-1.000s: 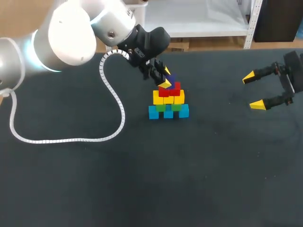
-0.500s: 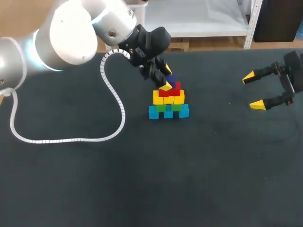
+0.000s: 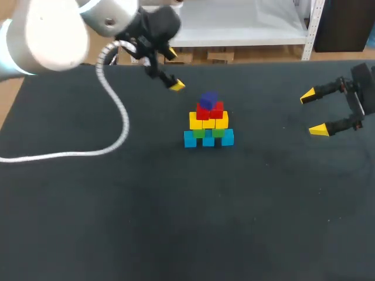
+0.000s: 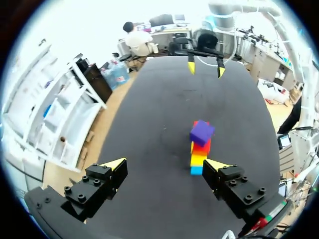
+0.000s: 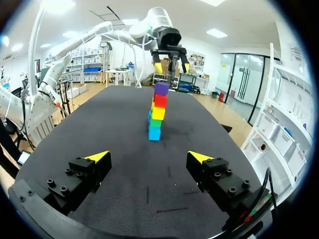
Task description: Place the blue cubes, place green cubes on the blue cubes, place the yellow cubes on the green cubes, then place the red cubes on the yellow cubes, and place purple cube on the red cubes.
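The left jaws, on the white robot arm (image 3: 53, 35), hung open and empty over the far part of the black table (image 3: 176, 222), apart from the stack. Near the table's middle stood three light-blue cubes (image 3: 190, 139). Green cubes (image 3: 199, 133) lay on them, then yellow cubes (image 3: 195, 121), then red cubes (image 3: 217, 110), with one purple cube (image 3: 208, 99) on top. Well to the right, the right jaws stood open and empty.
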You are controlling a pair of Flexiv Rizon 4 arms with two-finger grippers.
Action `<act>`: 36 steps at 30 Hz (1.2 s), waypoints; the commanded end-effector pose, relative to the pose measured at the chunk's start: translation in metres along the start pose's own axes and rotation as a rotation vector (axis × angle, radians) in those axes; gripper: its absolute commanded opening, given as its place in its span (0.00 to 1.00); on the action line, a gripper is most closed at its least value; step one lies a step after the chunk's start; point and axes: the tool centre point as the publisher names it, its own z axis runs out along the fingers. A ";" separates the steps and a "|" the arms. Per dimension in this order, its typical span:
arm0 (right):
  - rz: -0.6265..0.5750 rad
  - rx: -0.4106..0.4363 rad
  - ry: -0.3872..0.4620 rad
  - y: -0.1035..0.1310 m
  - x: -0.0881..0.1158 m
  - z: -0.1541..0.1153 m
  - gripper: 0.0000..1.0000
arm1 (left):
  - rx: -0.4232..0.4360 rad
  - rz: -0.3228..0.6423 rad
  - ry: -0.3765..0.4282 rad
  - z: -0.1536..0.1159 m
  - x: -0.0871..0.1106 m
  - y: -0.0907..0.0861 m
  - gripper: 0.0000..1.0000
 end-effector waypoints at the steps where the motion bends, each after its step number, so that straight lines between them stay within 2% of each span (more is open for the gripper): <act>1: -0.001 0.000 -0.001 0.000 0.000 0.000 1.00 | -0.185 0.011 -0.134 -0.085 0.035 -0.041 1.00; 23: -0.001 0.000 -0.001 0.000 0.000 0.000 1.00 | -0.185 0.011 -0.134 -0.085 0.035 -0.041 1.00; 28: -0.001 0.000 -0.001 0.000 0.000 0.000 1.00 | -0.121 0.108 -0.126 -0.066 0.037 -0.010 1.00; 29: -0.001 0.000 -0.001 0.000 0.000 0.000 1.00 | -0.104 0.126 -0.119 -0.062 0.036 -0.005 0.92; 30: -0.001 0.000 -0.001 0.000 0.000 0.000 1.00 | -0.083 0.149 -0.099 -0.056 0.035 0.001 0.91; 32: -0.001 0.000 -0.001 0.000 0.000 0.000 1.00 | -0.063 0.191 -0.113 -0.049 0.031 0.010 1.00; 33: -0.001 0.000 -0.001 0.000 0.000 0.000 1.00 | -0.046 0.207 -0.091 -0.044 0.029 0.014 1.00; 36: -0.001 0.000 -0.001 0.000 0.000 0.000 1.00 | -0.016 0.242 -0.110 -0.033 0.025 0.020 1.00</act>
